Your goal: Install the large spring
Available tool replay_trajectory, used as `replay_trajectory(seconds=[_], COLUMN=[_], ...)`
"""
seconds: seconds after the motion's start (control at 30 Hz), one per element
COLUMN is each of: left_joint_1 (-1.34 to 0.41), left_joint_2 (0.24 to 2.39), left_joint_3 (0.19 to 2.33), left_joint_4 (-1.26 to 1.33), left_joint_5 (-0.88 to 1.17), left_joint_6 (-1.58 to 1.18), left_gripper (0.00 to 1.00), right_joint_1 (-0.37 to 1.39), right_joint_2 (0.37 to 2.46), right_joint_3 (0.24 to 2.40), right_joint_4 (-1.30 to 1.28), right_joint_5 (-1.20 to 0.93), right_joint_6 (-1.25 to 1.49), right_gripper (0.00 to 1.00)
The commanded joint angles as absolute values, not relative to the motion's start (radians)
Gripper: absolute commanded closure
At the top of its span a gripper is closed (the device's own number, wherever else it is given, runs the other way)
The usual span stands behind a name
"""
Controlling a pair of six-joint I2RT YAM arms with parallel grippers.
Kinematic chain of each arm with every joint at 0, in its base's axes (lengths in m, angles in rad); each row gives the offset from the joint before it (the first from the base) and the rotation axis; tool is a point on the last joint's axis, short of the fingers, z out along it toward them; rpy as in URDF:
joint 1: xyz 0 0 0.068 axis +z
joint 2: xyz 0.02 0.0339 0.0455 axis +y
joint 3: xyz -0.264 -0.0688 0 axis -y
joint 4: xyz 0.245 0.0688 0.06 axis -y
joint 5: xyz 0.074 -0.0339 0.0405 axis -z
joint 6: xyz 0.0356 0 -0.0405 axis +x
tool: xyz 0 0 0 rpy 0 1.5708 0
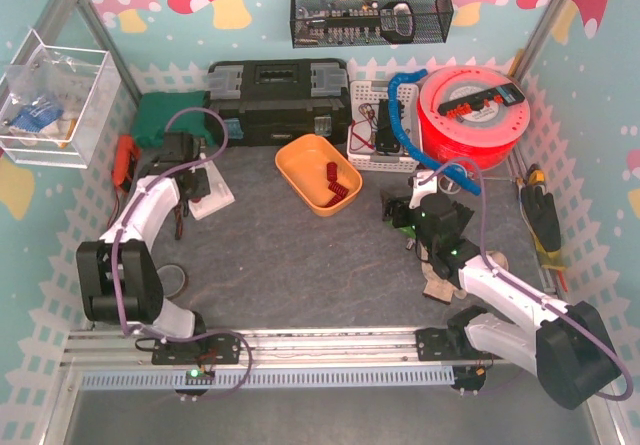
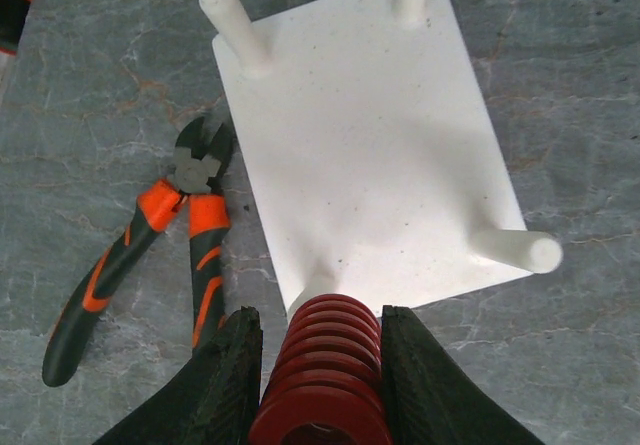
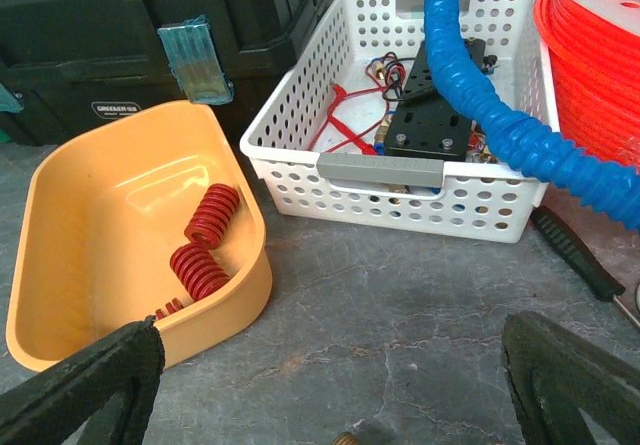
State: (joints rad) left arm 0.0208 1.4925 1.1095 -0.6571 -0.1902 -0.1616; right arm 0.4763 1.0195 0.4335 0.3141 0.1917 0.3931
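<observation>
My left gripper (image 2: 320, 315) holds the large spring (image 2: 325, 375), mostly hiding a peg (image 2: 314, 287); overhead I lose it; right gripper (image 3: 333, 330) spread wide

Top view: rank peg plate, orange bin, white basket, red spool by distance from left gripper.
1. White peg plate, under the left gripper, which holds the red spring.
2. Orange bin, mid-table.
3. White basket, back, right of centre.
4. Red spool, back right corner.
</observation>
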Motion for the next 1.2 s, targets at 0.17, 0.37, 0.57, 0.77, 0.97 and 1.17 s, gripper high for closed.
replay_trajectory(seconds=[0.17,0.37,0.57,0.77,0.97,1.17], left_joint_1=[0.054,0.066,0.071,0.072,0.072,0.072], left_joint_2=[1.525,1.546,1.581,1.612,1.638,1.656], left_joint_3=[1.136,1.144,1.161,1.153,1.155,1.158], left_joint_4=[-0.644,-0.643,-0.643,-0.643,-0.644,-0.643], left_joint_5=[-0.190,-0.178,-0.167,-0.160,-0.160,-0.147], left_joint_6=[-0.174,-0.169,-0.166,-0.163,-0.151,-0.153], left_gripper=[0.94,0.94,0.93,0.84,0.79,0.75], right_joint_1=[0.484,0.485,0.484,0.485,0.485,0.486], right_joint_2=[1.006,1.007,1.006,1.005,1.012,1.004], right_joint_3=[0.445,0.445,0.446,0.445,0.448,0.448], right_joint_4=[0.309,0.308,0.306,0.306,0.307,0.306], right_joint_5=[0.207,0.208,0.212,0.214,0.211,0.211], right_joint_6=[0.386,0.385,0.383,0.382,0.382,0.382], right_gripper=[0.08,0.08,0.08,0.08,0.08,0.08])
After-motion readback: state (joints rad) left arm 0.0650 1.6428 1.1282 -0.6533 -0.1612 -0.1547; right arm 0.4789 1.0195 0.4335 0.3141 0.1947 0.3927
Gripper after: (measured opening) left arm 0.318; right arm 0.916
